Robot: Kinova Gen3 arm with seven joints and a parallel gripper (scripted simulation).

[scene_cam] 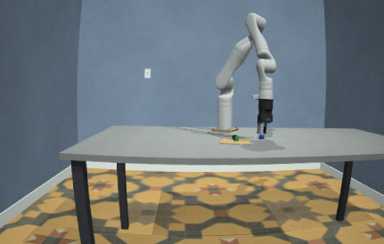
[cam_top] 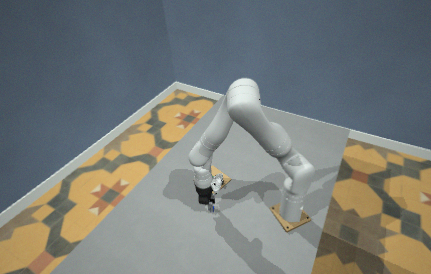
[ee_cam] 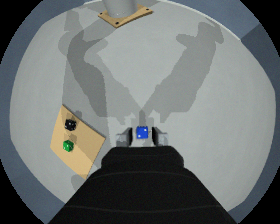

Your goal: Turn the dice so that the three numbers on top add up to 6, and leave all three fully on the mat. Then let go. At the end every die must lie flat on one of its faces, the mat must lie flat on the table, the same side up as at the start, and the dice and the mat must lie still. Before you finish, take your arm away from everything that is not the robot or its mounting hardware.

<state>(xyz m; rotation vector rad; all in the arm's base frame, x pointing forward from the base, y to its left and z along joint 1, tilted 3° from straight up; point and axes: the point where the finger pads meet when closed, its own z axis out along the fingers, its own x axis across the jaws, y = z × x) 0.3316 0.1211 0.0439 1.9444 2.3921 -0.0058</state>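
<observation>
A blue die (scene_cam: pixel 261 137) (ee_cam: pixel 142 132) (cam_top: pixel 213 209) is off the mat, apparently on the table. Its pips are too small to read surely. My gripper (scene_cam: pixel 262 133) (ee_cam: pixel 142 133) is partly open, pointing down. In the wrist view its fingertips stand on either side of the blue die, with a gap on each side. The tan mat (ee_cam: pixel 91 161) (scene_cam: pixel 224 142) (cam_top: pixel 226 179) lies flat to the left of the gripper in the wrist view. A black die (ee_cam: pixel 70 125) and a green die (ee_cam: pixel 68 146) (scene_cam: pixel 236 139) are on it, close together but apart. Their top numbers are unclear.
The arm's base stands on a wooden plate (cam_top: pixel 288 228) (scene_cam: pixel 217 130) (ee_cam: pixel 117 23), away from the dice. The grey table (cam_top: pixel 137 235) (scene_cam: pixel 153 144) carries the base and the mat. Arm shadows fall across the table and part of the mat.
</observation>
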